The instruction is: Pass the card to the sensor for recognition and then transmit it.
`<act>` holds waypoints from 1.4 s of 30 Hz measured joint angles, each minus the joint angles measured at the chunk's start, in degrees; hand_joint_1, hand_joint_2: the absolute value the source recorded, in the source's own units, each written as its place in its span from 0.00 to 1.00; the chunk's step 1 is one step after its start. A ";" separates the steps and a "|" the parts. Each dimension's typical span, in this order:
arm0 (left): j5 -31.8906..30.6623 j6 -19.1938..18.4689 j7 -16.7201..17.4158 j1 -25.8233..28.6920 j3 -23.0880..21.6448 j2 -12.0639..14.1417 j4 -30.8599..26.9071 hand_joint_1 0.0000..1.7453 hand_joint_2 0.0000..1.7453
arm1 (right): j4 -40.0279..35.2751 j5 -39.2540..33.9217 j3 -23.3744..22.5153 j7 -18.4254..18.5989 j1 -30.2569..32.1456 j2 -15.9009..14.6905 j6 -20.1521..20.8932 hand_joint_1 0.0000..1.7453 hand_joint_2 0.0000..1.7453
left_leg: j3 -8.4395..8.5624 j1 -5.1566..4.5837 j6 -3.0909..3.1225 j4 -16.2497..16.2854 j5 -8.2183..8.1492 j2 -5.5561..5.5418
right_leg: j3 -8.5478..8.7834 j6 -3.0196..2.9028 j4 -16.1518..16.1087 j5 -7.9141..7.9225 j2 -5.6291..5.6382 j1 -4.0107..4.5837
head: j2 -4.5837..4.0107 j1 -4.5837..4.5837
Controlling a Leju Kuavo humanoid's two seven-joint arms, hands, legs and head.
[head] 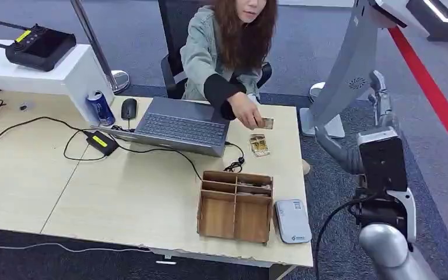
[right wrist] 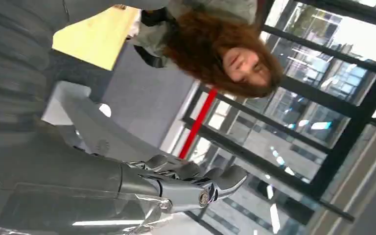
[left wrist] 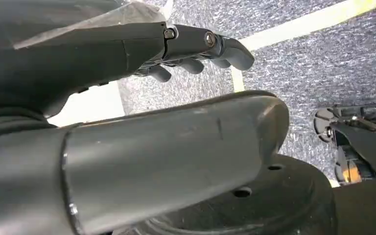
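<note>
One light wooden table (head: 29,175) carries everything, and one person (head: 221,46) sits at its far edge. One grey laptop (head: 178,125) lies open near the middle of the far edge. One wooden organiser box (head: 235,207) with several compartments stands by the near edge, towards the right corner; something small lies in one of its far compartments, too unclear to name. One flat grey sensor (head: 292,220) lies just beside the box, at the near right corner. One black adapter with a yellow label (head: 101,142), one blue can (head: 100,107) and one black mouse (head: 129,108) sit to the left of the laptop.

Two cards show. The person's hand (head: 246,112) holds one card (head: 266,123) near the far right corner, its long axis roughly along the far edge. The second card (head: 259,145) lies flat on the table just nearer, between the laptop and the right edge, its long axis running from the far edge towards the near one.

The right hand (head: 381,102) is raised beyond the table's right edge, well apart from both cards; in the right wrist view its fingers (right wrist: 225,178) lie loosely extended and hold nothing. The left hand (left wrist: 196,46) hangs over carpeted floor, fingers slightly curled, holding nothing.
</note>
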 joint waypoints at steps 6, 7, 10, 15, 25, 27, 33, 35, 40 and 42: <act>0.00 -0.59 0.26 -0.06 -1.51 -0.09 0.00 0.00 0.00 | 5.17 1.44 4.83 0.66 -7.59 3.25 0.92 0.00 1.00 | -0.06 0.01 -0.02 0.00 0.10 -0.02 | -0.05 -0.07 0.03 0.08 -0.02 0.00 | 0.00 0.02; 0.00 -0.72 0.26 -0.09 -1.77 -0.09 0.00 0.00 0.00 | 7.42 1.42 6.08 0.17 -9.62 4.27 0.94 0.00 1.00 | -0.06 0.01 -0.07 0.00 0.13 -0.01 | -0.11 -0.08 0.03 0.12 0.01 0.01 | 0.00 -0.04; 0.00 -1.03 0.22 -0.15 -2.65 -0.15 0.00 0.00 0.00 | 12.40 1.35 9.20 -0.72 -13.39 6.58 1.57 0.00 1.00 | -0.11 0.02 -0.09 0.00 0.20 -0.11 | -0.13 -0.12 0.03 0.15 -0.08 0.02 | 0.00 0.00; 0.00 -1.49 0.20 -0.11 -3.30 -0.22 0.00 0.00 0.00 | 20.20 0.94 13.09 -1.86 -17.44 10.82 1.66 0.00 1.00 | -0.17 0.05 -0.13 0.00 0.24 -0.13 | -0.18 -0.13 0.04 0.17 -0.12 0.04 | 0.00 -0.02; 0.04 -0.83 -0.22 -0.04 -4.15 -0.46 0.00 0.00 0.00 | 33.70 -0.20 18.18 -4.83 -20.15 17.97 1.35 0.00 1.00 | -0.16 0.06 -0.13 0.00 0.25 -0.14 | -0.25 -0.13 0.05 0.17 -0.12 0.06 | 0.00 -0.02; 0.07 -0.74 -0.22 -0.03 -4.15 -0.48 0.00 0.00 0.00 | 34.97 -0.20 18.64 -4.92 -20.15 18.56 1.35 0.00 1.00 | -0.18 0.06 -0.13 0.00 0.25 -0.13 | -0.27 -0.13 0.05 0.17 -0.12 0.06 | 0.00 0.00; 0.07 -0.59 -0.26 0.01 -4.15 -0.57 0.00 0.00 0.00 | 38.40 -0.55 19.82 -5.01 -20.21 19.61 1.29 0.00 1.00 | -0.17 0.05 -0.13 0.01 0.25 -0.12 | -0.28 -0.12 0.04 0.18 -0.12 0.04 | 0.00 0.00; 0.07 -0.52 -0.28 0.05 -4.15 -0.57 0.00 0.00 0.00 | 39.06 -0.55 20.04 -5.03 -20.21 19.63 1.24 0.00 1.00 | -0.17 0.05 -0.13 0.01 0.25 -0.11 | -0.28 -0.12 0.03 0.18 -0.12 0.04 | 0.00 0.00; 0.07 -0.52 -0.44 0.11 -4.15 -0.55 0.00 0.00 0.00 | 40.44 -0.53 20.65 -5.01 -20.21 19.67 0.89 0.00 1.00 | -0.17 0.05 -0.13 0.01 0.25 -0.11 | -0.28 -0.12 0.03 0.19 -0.11 0.04 | 0.00 0.00; 0.09 -0.46 -0.44 0.12 -4.15 -0.55 0.00 0.00 0.00 | 40.83 -0.53 20.89 -5.01 -20.20 19.78 0.72 0.00 1.00 | -0.17 0.05 -0.13 0.01 0.24 -0.10 | -0.29 -0.12 0.03 0.19 -0.11 0.05 | 0.00 0.00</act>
